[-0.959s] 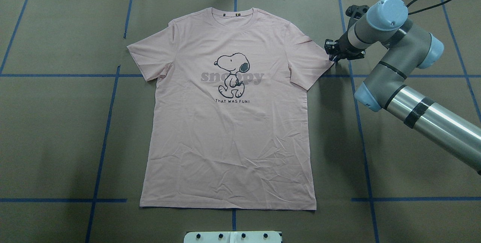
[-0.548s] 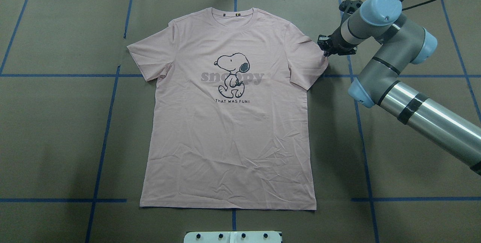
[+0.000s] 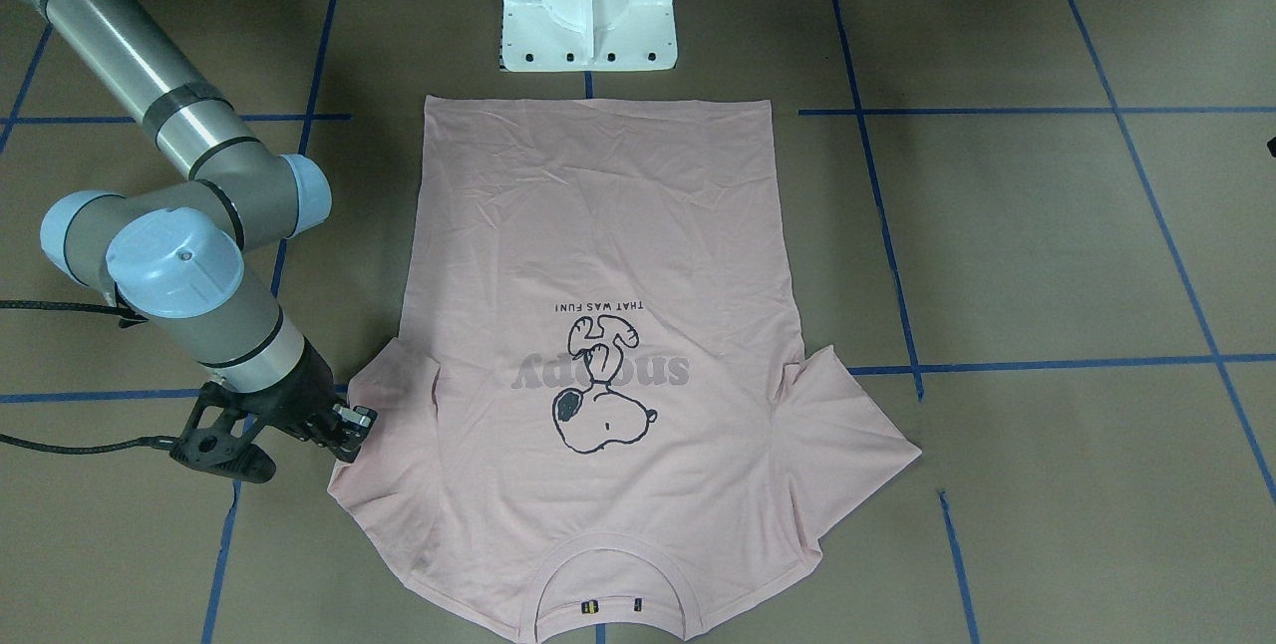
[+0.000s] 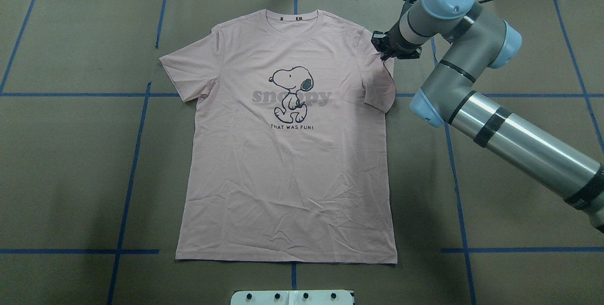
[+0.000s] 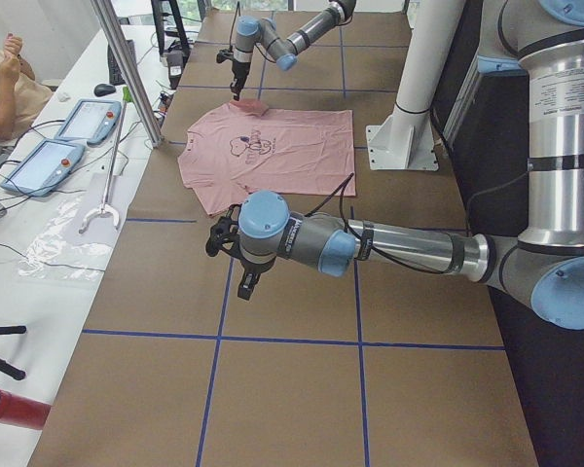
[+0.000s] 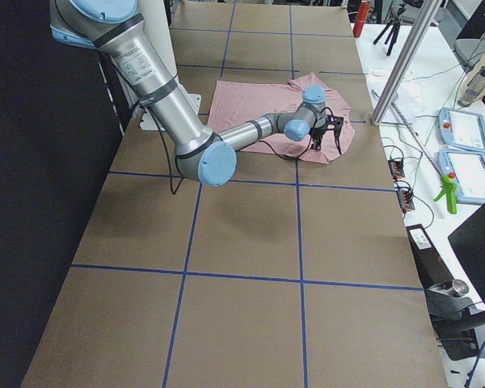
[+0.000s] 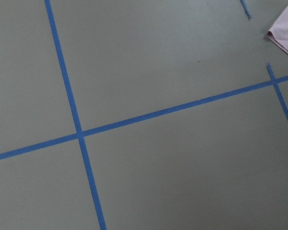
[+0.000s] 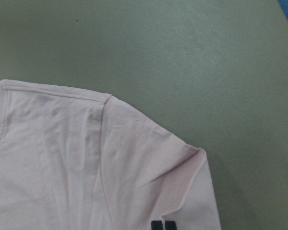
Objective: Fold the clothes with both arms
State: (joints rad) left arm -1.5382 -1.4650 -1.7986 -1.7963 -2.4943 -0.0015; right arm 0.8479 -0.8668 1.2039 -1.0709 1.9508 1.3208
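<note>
Right end effector (image 4: 383,54) pinched closed; left arm (image 5: 409,248) stretched out level.

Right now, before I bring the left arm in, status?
Right gripper shut on T-shirt sleeve, sleeve doubled inward. Left gripper over bare table, off the shirt, jaws open. Shirt body flat, print up, nothing seen on it.

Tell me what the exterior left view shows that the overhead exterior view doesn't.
Only exterior left: the left arm, its left gripper over bare table apart from the T-shirt, and an operator. Only overhead: readable "THAT WAS FUN!" lettering. Both: the T-shirt and the right gripper at its sleeve.
</note>
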